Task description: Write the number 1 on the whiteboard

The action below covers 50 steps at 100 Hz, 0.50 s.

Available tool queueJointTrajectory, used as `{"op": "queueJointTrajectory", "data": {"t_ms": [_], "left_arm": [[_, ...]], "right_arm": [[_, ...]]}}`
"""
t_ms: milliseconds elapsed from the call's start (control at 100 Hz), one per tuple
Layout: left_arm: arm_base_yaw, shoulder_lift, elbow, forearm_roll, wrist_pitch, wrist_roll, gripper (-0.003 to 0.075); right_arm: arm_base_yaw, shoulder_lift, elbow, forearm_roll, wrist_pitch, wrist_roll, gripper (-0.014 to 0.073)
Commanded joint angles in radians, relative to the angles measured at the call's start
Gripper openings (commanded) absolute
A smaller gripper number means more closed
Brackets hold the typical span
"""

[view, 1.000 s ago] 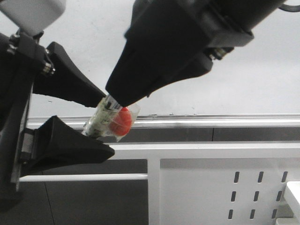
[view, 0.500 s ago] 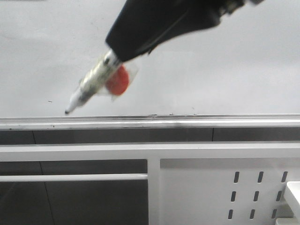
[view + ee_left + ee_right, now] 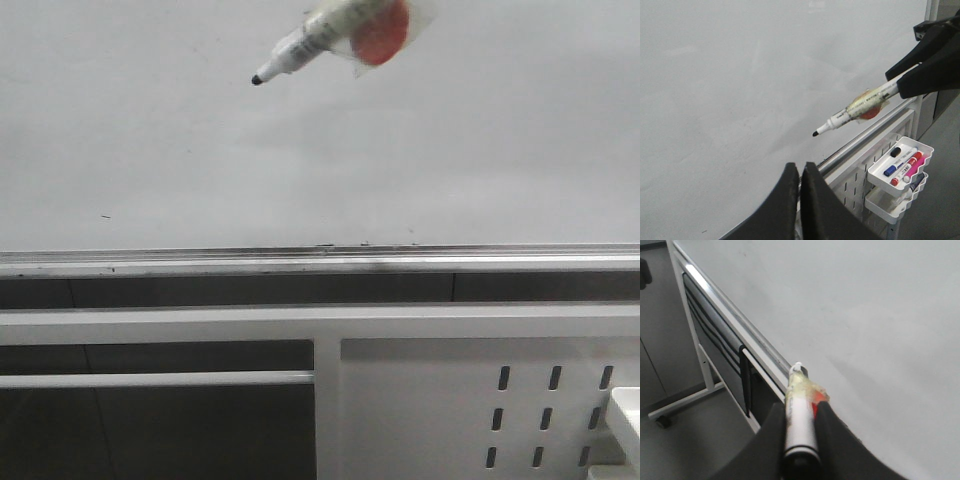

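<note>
Evidently, no stroke had yet been laid: we found the whiteboard (image 3: 320,150) bare of any number 1, carrying only a few small dark specks near its lower edge above the silver tray rail (image 3: 320,258). We noted one marker pen (image 3: 330,35) in play, uncapped, its dark tip aimed at the board's upper area and, as far as the left wrist view showed, just short of the surface. In our judgement it was held high so that a downward stroke could begin from the top. The right gripper (image 3: 800,440) had its fingers clamped on the pen's barrel, which was wrapped in yellowed tape with a red patch. The left gripper (image 3: 800,197) had its two fingers pressed together on nothing, standing low and clear of the writing area. We counted two white side trays (image 3: 900,170), stacked, the upper holding about four spare markers (image 3: 902,162).
</note>
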Motion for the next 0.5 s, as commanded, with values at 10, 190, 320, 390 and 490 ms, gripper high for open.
{"op": "queueJointTrajectory", "data": {"t_ms": [10,190,320,390,490], "left_arm": [[0.028,0.002,-0.027,-0.046,-0.017,-0.01,-0.002],[0.161,0.002,-0.027,-0.082,-0.042,-0.01,-0.002],[0.274,0.002,-0.027,-0.125,-0.093,-0.01,-0.002],[0.332,0.002,-0.027,-0.125,-0.145,-0.01,-0.002],[0.408,0.002,-0.026,-0.148,-0.212,-0.01,-0.002]], "right_arm": [[-0.035,-0.034,-0.025,0.007,-0.085,0.006,-0.0069],[-0.091,-0.047,-0.025,0.007,-0.103,0.006,-0.0069],[-0.113,-0.047,-0.025,0.007,-0.121,0.006,-0.0069],[-0.114,-0.047,-0.025,0.005,-0.135,0.006,-0.0069],[-0.114,-0.047,-0.025,0.001,-0.15,0.006,-0.0069]]}}
